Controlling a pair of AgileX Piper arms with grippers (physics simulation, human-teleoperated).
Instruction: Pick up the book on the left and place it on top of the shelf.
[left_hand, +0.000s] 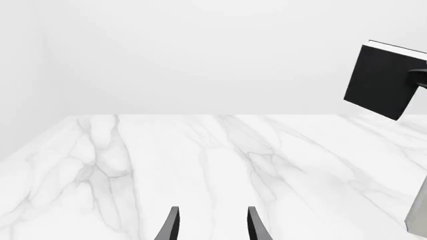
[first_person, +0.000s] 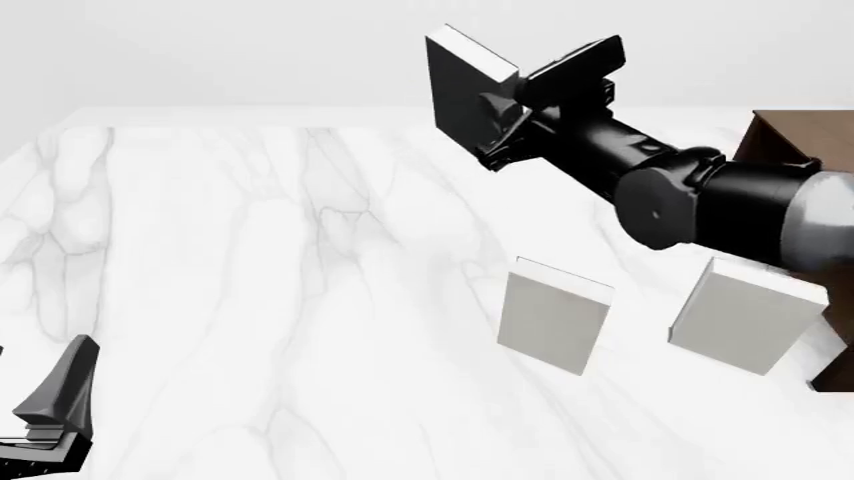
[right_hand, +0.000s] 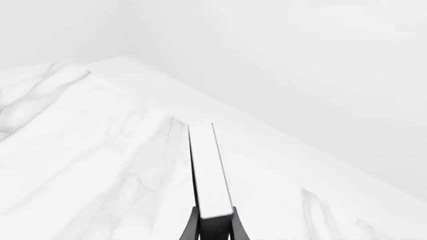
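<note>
White marble with soft grey veins forms the flat table (first_person: 267, 250), which fills most of the front view under a plain pale backdrop. High above it, toward the far right, the right gripper (first_person: 501, 105) holds the book (first_person: 461, 90), a slim rectangle with a matte charcoal cover and a white band of page edges, lifted clear of the table and tilted a little. The gripper's dark fingers are clamped on the book's lower right part, and the glossy black, rounded right arm (first_person: 694, 200) runs back from it toward the right edge. In the right wrist view the white page edges run as a long narrow strip straight out from between the two closed-in fingertips (right_hand: 193, 225). At the far right edge, behind the arm, a corner of the dark brown wooden shelf (first_person: 801, 140) shows, flat-topped; the book is left of it and not touching it. Nearer on the right, two larger light grey-white books (first_person: 554, 315) stand upright on the marble, side by side and apart. The left gripper (first_person: 54, 415) sits low at the near left corner; in the left wrist view its two thin dark fingertips (left_hand: 172, 227) stand apart with nothing between them.
</note>
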